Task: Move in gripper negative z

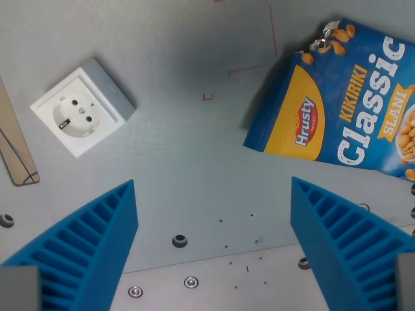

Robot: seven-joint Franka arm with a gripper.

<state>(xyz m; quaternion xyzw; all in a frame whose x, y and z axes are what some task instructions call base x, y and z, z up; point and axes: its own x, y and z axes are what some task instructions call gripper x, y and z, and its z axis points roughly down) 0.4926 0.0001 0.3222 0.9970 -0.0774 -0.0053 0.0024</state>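
My gripper (213, 191) is open and empty. Its two blue ribbed fingers (91, 240) stand wide apart at the bottom of the wrist view, above a grey table (194, 149). A white socket box (83, 107) lies at the wrist view's upper left. A blue Hrusty Kikiriki Classic peanut bag (350, 107) lies at the wrist view's upper right. Neither thing is between the fingers; only bare table is there.
A wooden strip with a dark line (14, 139) runs along the wrist view's left edge. Screw holes and bolts (179, 241) dot the table near the bottom. Faint red pen marks (243, 69) lie between the socket and the bag.
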